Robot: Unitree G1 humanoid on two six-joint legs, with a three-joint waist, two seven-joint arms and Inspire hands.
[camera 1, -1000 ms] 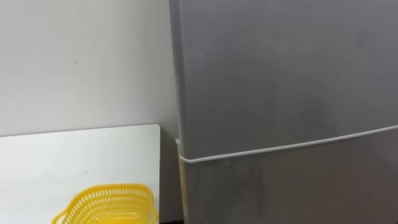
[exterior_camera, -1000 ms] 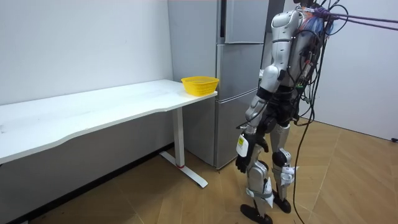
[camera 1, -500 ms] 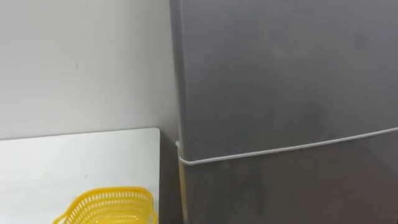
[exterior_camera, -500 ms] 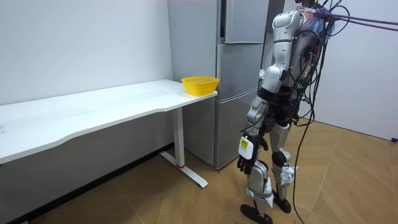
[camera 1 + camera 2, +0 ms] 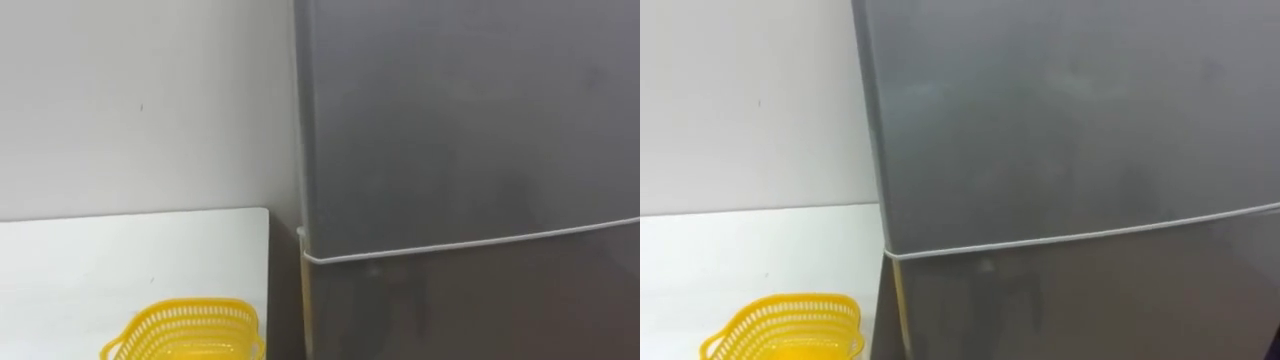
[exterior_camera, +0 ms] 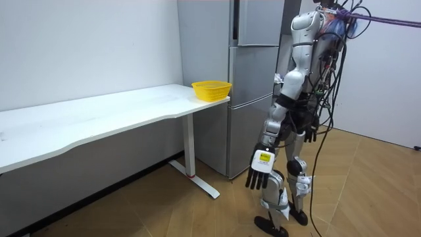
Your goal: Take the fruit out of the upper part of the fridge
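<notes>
The grey fridge (image 5: 470,120) fills most of the eye views, and both its doors are closed. A thin pale seam (image 5: 470,245) divides the upper door from the lower door (image 5: 1080,300). In the room view I stand upright facing the fridge (image 6: 253,39), close to its front. My left hand (image 6: 258,170) hangs at knee height, away from the thigh, open with fingers spread and holding nothing. A dark part of my right hand (image 6: 308,135) shows behind my hip.
A white table (image 5: 100,260) stands to the left of the fridge against the pale wall. A yellow slotted basket (image 5: 190,332) sits at the table's end nearest the fridge (image 6: 211,89). Wooden floor lies behind me.
My left arm has swung out from the thigh and the hand is still open with fingers spread. The eye view has shifted a little, so fridge and basket sit further right.
</notes>
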